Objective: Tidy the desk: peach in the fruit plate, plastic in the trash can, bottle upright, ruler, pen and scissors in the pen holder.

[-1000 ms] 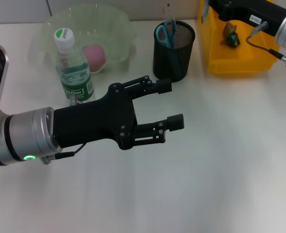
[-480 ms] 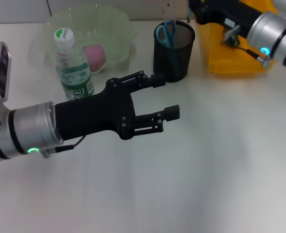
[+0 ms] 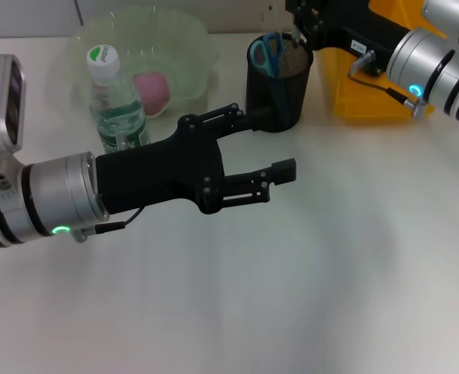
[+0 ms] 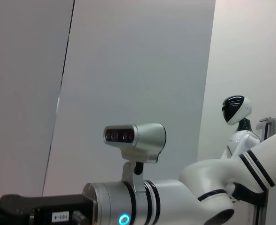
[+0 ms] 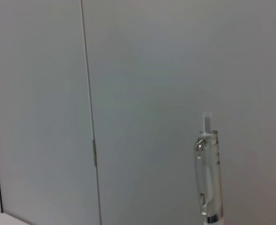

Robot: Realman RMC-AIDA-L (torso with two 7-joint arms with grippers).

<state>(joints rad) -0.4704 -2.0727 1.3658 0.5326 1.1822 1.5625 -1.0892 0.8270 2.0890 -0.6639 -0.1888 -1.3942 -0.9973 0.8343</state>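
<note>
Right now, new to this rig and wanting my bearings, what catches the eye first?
The left gripper, fingers spread wide, fills the desk's middle beside the upright bottle. At the back, the right gripper hangs over the pen holder, where scissors already stand; its wrist view shows a pen.

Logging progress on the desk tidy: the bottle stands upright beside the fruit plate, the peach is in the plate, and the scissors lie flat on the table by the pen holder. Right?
Not quite. In the head view the scissors stand inside the pen holder, handles up, not on the table. The bottle is upright beside the fruit plate, and the peach is in it.
</note>
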